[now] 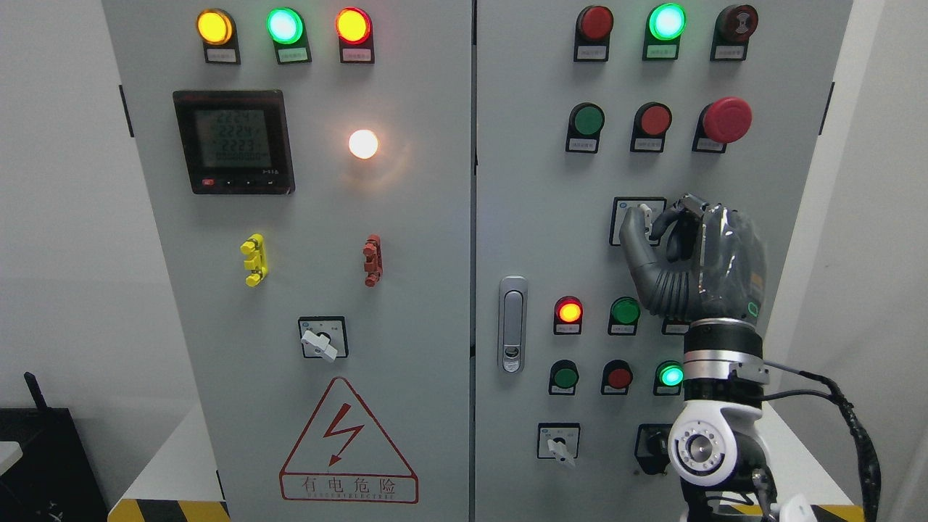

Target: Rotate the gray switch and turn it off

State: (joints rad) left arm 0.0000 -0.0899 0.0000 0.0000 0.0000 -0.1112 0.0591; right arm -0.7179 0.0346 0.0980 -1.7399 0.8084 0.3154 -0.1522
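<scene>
The gray rotary switch [644,216] sits on a square plate on the right cabinet door, below the red mushroom button. Its handle stands roughly upright. My right hand [656,221] is raised in front of it, thumb on the left of the handle and fingers curled over its right side, pinching it. The fingers hide the lower right part of the plate. My left arm is out of view.
Similar gray switches sit on the left door [321,342] and at the lower right door [560,446]. Lit indicator lamps and push buttons surround my hand. A door latch [512,323] is left of it. A meter [233,141] is upper left.
</scene>
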